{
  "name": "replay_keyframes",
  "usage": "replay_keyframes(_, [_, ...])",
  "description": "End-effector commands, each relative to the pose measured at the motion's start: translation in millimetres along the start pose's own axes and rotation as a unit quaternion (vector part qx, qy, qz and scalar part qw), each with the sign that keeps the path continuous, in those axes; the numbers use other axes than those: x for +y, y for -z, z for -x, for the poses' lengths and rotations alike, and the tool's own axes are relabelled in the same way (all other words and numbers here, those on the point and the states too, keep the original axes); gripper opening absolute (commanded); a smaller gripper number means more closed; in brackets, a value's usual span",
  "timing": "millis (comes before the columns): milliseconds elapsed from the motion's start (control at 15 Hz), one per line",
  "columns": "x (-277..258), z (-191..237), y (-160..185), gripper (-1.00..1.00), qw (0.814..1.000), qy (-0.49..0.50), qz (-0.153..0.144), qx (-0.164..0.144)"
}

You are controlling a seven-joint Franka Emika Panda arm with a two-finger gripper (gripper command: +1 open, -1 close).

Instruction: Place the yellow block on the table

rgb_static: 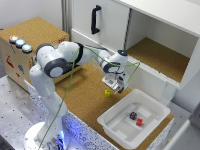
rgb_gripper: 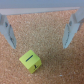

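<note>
The yellow block rests on the cork-brown table, just left of the white bin in the exterior view. My gripper hovers slightly above and beside it, pointing down. In the wrist view the yellow block lies tilted on the cork table. There my gripper is open, and its two grey fingers stand wide apart with only bare cork between them. The block sits off to one side of the gap and touches neither finger.
A white bin holds a small red block and a dark block. Behind stands a white cabinet with an open cork-lined shelf and a black door handle. A cork box with buttons sits at the exterior view's left.
</note>
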State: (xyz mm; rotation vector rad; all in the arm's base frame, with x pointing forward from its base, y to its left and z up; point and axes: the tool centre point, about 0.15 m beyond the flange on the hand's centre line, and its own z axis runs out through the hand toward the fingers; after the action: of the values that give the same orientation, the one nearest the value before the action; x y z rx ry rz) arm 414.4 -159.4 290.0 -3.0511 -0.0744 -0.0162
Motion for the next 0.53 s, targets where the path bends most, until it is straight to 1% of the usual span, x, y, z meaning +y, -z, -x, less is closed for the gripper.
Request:
replay_keyframes(0, [-11.0, 1.2, 2.8, 1.00, 0.994, 0.100, -0.022, -0.035])
replay_keyframes(67, [-17.1, -1.5, -3.3, 1.00, 0.989, 0.140, -0.021, -0.046])
replay_keyframes(133, [-22.7, -2.6, -9.5, 1.00, 0.981, 0.186, -0.010, -0.051])
replay_keyframes(200, [-26.3, -3.1, -17.2, 1.00, 0.970, 0.235, -0.002, -0.059])
replay_keyframes(267, [-29.5, -2.6, -25.4, 1.00, 0.957, 0.281, 0.015, -0.071])
replay_keyframes(333, [-31.2, -1.7, -32.6, 1.00, 0.944, 0.320, 0.022, -0.077])
replay_keyframes(400, [-33.1, -0.7, -40.5, 1.00, 0.931, 0.354, 0.038, -0.079])
replay_keyframes(467, [-33.6, -1.0, -47.2, 1.00, 0.924, 0.372, 0.046, -0.077])
